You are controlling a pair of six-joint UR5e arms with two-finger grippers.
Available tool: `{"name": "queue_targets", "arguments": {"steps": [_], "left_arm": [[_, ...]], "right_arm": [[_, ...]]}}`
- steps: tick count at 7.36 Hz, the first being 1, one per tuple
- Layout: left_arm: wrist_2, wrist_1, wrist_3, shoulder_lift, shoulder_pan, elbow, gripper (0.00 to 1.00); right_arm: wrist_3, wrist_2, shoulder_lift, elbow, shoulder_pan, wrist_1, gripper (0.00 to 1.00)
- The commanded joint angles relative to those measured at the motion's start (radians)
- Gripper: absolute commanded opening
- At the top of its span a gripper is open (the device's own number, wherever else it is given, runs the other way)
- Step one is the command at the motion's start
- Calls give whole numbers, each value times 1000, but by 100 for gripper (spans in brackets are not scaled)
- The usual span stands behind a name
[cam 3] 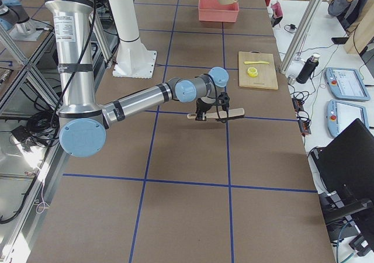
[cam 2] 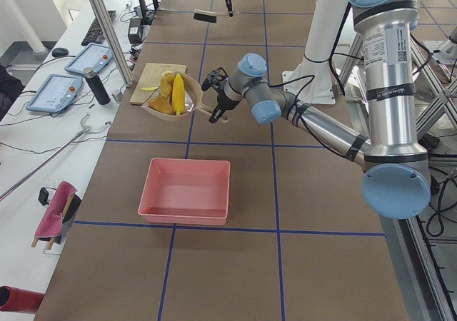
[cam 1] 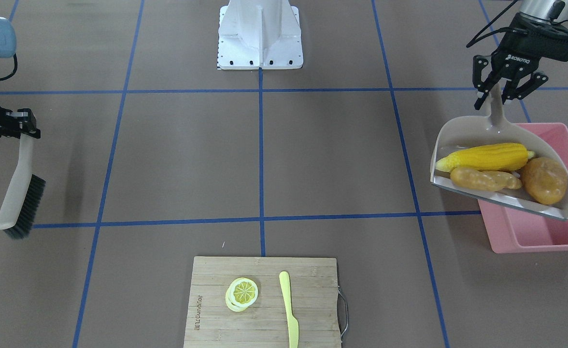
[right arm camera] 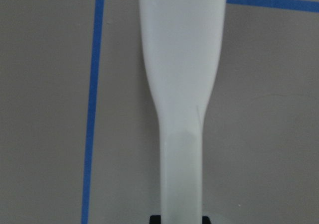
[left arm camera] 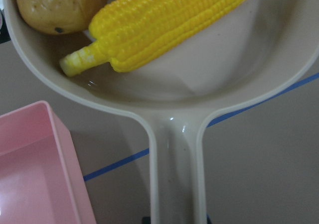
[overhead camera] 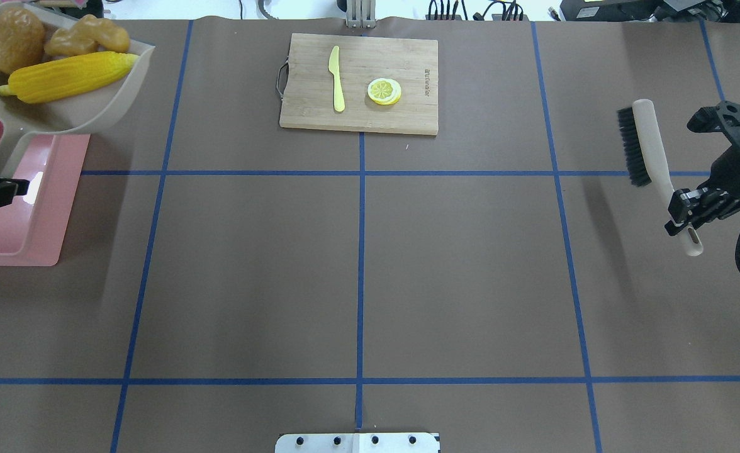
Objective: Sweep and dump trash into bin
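Gripping dustpan (cam 1: 494,126) handle, left claw (cam 1: 499,92) closed on it. 3 trash items in dustpan: corn cob (cam 1: 487,157), potato (cam 1: 545,180), ginger root (cam 1: 484,179). Dustpan raised, apparently past end of bin (cam 1: 540,234) rather than over its middle; bin on table (cam 1: 313,169). Right claw (cam 1: 23,126) closed on brush (cam 1: 17,189) handle, brush lifted, well apart.

At right of the front-facing view: bright yellow corn cob (cam 1: 484,157) ridged with kernel rows, glossy brown potato (cam 1: 545,180) and golden-tan ginger root (cam 1: 484,179), in a beige dustpan (cam 1: 494,124) over a pink bin (cam 1: 530,234). Across the frame, dull brown table (cam 1: 332,159) gridded with blue tape lines. At far left, beige-handled brush (cam 1: 21,193) with black bristles. At bottom centre, pale striped-grain wooden cutting board (cam 1: 315,299) bearing a yellow lemon slice (cam 1: 242,293) and pale yellow knife (cam 1: 289,309).
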Motion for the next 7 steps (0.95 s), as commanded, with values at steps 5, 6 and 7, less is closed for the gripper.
{"name": "queue_targets", "arguments": {"steps": [5, 6, 7], "left_arm": [[-215, -61, -24, 292, -192, -18, 0], [-248, -60, -24, 331, -215, -26, 0], [-285, -50, -26, 365, -235, -29, 0]], "right_arm": [[-65, -88, 151, -8, -39, -375, 0], [-60, -77, 142, -28, -38, -369, 0], [-60, -74, 139, -49, -38, -361, 0]]}}
